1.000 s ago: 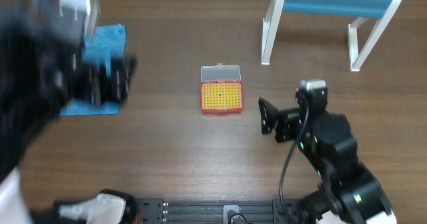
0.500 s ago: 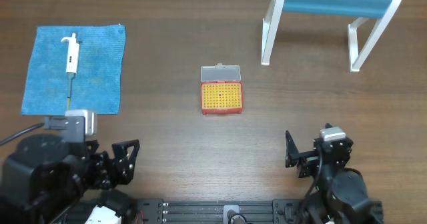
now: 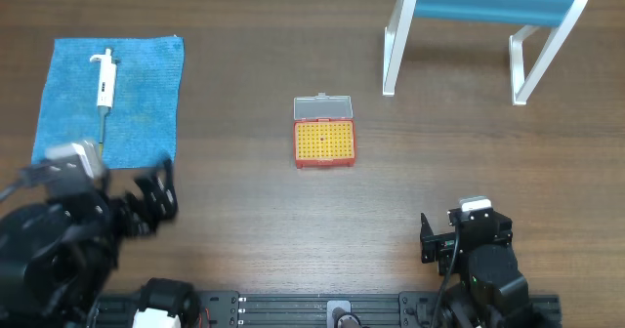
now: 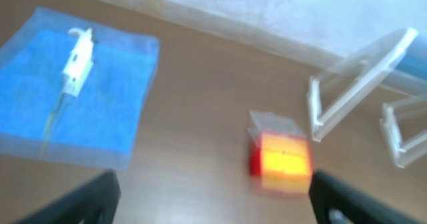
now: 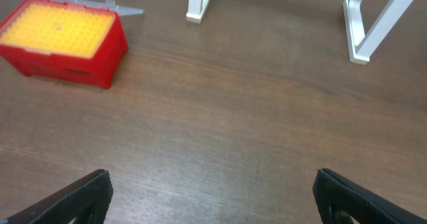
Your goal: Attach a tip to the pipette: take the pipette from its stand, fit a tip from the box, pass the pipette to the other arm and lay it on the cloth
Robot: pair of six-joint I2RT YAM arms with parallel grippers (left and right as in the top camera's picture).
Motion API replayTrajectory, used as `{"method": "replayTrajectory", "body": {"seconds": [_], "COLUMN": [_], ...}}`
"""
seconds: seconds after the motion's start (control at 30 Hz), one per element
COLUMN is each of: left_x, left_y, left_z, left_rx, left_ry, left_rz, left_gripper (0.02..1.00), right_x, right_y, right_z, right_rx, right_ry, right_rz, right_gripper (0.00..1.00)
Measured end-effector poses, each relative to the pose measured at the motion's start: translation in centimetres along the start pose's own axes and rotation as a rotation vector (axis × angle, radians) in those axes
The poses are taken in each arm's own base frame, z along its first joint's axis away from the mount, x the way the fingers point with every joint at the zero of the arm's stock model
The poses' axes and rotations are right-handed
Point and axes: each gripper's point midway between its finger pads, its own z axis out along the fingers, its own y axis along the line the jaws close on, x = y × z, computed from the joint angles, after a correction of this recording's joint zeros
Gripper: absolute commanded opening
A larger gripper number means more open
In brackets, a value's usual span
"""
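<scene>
Left pincer [image 3: 161, 193] and right pincer [image 3: 426, 238] hang spread above the brown wooden table [image 3: 244, 230], pale wall [image 4: 280, 11] behind.

Blue, red and white on brown wood

The counter [image 3: 244, 230] is dark brown with a fine wood grain. The cloth [image 3: 146, 94] is bright blue. The pipette [image 3: 104, 81] is white, its thin end yellowish. The tip box [image 3: 325, 144] is red, its top a yellow grid of small dots, its lid clear. The stand [image 3: 488, 1] has white legs and a light blue bar. The left fingers [image 4: 87, 201] and right fingers [image 5: 80, 197] are black.
</scene>
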Motion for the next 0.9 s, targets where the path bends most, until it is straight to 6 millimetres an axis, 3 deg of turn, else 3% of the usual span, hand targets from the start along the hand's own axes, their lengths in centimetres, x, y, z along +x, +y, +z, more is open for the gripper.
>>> {"method": "replayTrajectory", "body": {"seconds": [0.03, 0.1, 0.17, 0.27, 0.4, 0.53, 0.6, 0.7, 0.9], "left_x": [-1.9, -3.1, -2.1, 0.8, 5.6, 8.5, 9.0, 12.4, 12.6], "left_y": [0.7, 1.5, 2.4, 3.6, 5.4, 6.5, 6.7, 8.0, 8.1], "left_z": [0.7, 2.2, 3.8, 6.1, 9.4, 11.1, 11.5, 13.3, 13.4], "left_rx": [-0.006, 0.015, 0.036, 0.058, 0.050, 0.037, 0.032, -0.013, -0.016], "left_ry": [-0.173, -0.411, -0.570, -0.661, -0.632, -0.590, -0.572, -0.415, -0.406], "left_rz": [0.031, 0.070, 0.089, 0.097, 0.096, 0.096, 0.096, 0.094, 0.097], "left_gripper": [0.915, 0.917, 0.915, 0.915, 0.917, 0.915, 0.915, 0.915, 0.915], "right_x": [0.1, 0.1, 0.1, 0.1, 0.1, 0.1, 0.1, 0.1, 0.1], "right_y": [0.0, -0.1, -0.1, -0.1, -0.1, -0.1, -0.1, -0.1, -0.1], "right_z": [0.0, 0.0, 0.0, 0.1, 0.1, 0.1, 0.1, 0.1, 0.1], "right_rx": [0.001, 0.004, 0.008, 0.007, 0.007, 0.007, 0.007, 0.007, 0.007], "right_ry": [0.003, 0.003, 0.003, 0.005, 0.005, 0.005, 0.005, 0.005, 0.005], "right_rz": [-0.001, -0.001, -0.002, -0.002, -0.002, -0.002, -0.002, -0.002, -0.002], "right_gripper": [0.974, 0.974, 0.974, 0.974, 0.974, 0.976, 0.974, 0.974, 0.974]}}
